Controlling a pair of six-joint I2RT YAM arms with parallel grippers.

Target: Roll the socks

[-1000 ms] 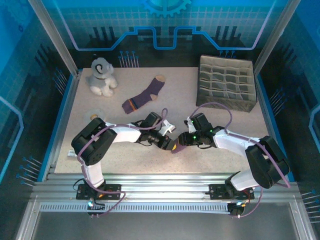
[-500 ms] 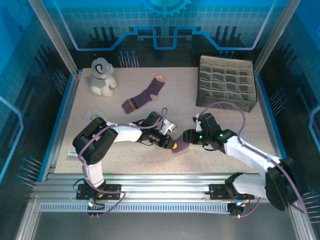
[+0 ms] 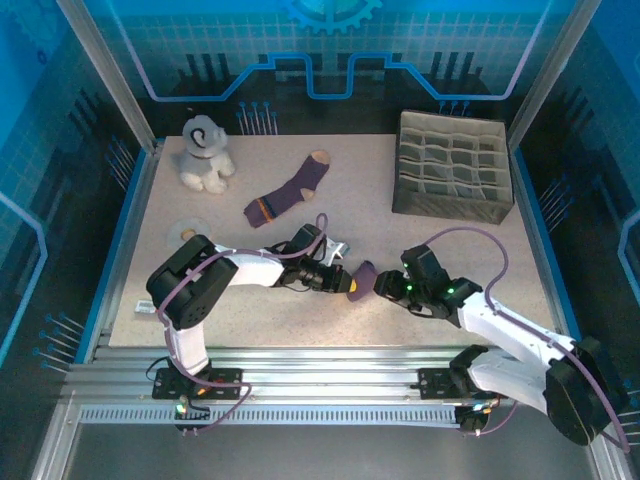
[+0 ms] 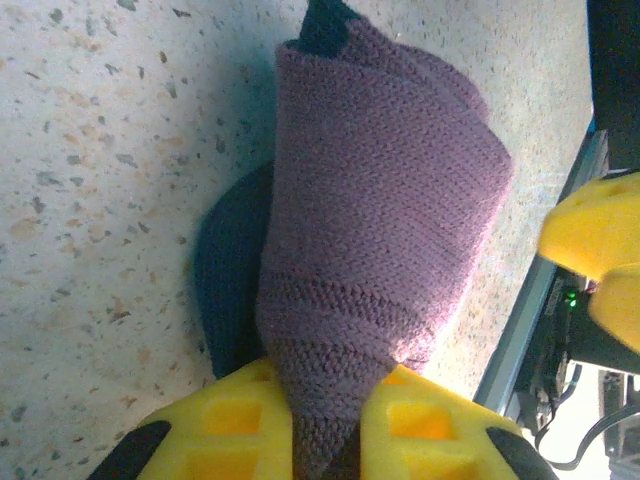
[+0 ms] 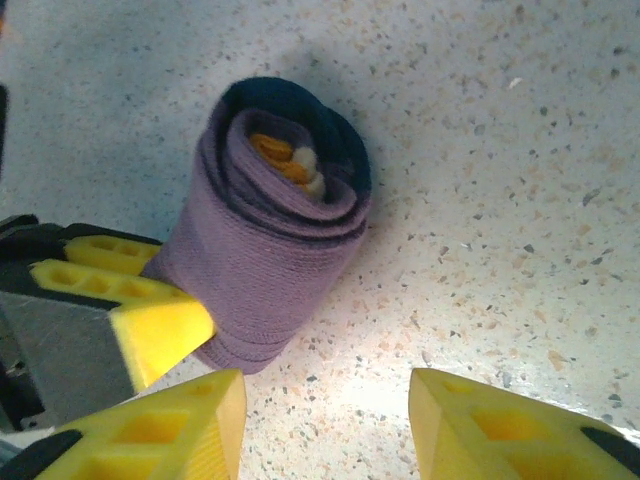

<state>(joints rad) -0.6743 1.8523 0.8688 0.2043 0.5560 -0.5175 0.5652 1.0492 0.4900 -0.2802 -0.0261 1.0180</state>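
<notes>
One of the socks (image 5: 272, 245) is a tight purple roll with navy and orange showing at its open end, lying on the speckled table near the front middle (image 3: 363, 278). My left gripper (image 4: 330, 435) is shut on the roll's near end, the knit pinched between its yellow fingers (image 4: 235, 425). My right gripper (image 5: 325, 420) stands open just right of the roll (image 3: 386, 288), with bare table between its fingers and the roll beyond its left tip. The other sock (image 3: 288, 190), purple with a tan toe and an orange band, lies flat further back.
A grey plush toy (image 3: 205, 152) sits at the back left. A grey fabric divider box (image 3: 452, 165) stands at the back right. A small tan disc (image 3: 186, 230) lies near the left edge. Metal rails (image 3: 330, 365) run along the table's front.
My right gripper has let go of the roll and pulled back to the right, its arm stretching low. My left gripper has closed tighter on the roll.
</notes>
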